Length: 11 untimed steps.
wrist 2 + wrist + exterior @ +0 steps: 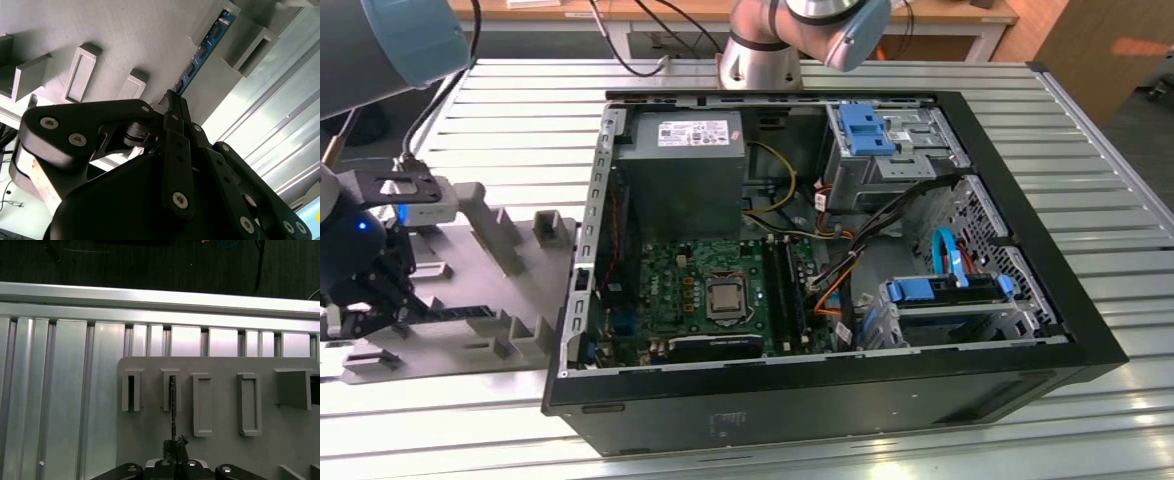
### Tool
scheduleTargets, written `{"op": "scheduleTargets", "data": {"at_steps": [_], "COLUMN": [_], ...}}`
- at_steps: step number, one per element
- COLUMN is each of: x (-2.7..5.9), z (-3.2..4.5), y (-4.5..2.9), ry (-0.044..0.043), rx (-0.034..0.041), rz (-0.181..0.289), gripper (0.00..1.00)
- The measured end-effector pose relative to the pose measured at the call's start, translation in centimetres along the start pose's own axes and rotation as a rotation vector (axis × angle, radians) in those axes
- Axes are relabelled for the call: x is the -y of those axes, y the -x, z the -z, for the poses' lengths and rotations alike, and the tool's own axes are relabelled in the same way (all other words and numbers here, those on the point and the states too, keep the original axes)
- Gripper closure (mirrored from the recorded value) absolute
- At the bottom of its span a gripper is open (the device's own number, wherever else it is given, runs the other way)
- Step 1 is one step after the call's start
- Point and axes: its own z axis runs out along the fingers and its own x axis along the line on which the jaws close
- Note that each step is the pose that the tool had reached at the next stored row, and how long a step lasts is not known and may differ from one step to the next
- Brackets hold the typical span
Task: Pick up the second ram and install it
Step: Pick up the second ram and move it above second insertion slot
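Note:
The second ram [204, 48] is a thin board standing on edge in a slot of the grey holder [125, 35]; it looks blue in the second wrist view. Seen edge-on in the first wrist view, the second ram [172, 405] is a dark thin line running from a slot down to my gripper [175, 446]. My gripper [171, 102] has its black fingers pressed together on the near end of the stick. In the exterior view my gripper [367, 285] hangs over the holder [494, 290] at that view's left, well apart from the open computer case [1067, 330].
Inside the case lie the green motherboard [700, 265], its long black memory slots [785, 290], a grey power supply [678, 150], cables and blue drive brackets [947, 290]. The holder has several raised blocks and empty pockets [248, 402]. Everything rests on a ribbed metal table [520, 110].

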Motion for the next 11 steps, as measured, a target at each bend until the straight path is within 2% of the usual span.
{"op": "scheduleTargets", "data": {"at_steps": [11], "x": [-0.12], "z": [2.68], "y": [0.13], "ry": [0.0000], "rx": [0.0002], "rz": [0.000], "gripper": [0.88]}}
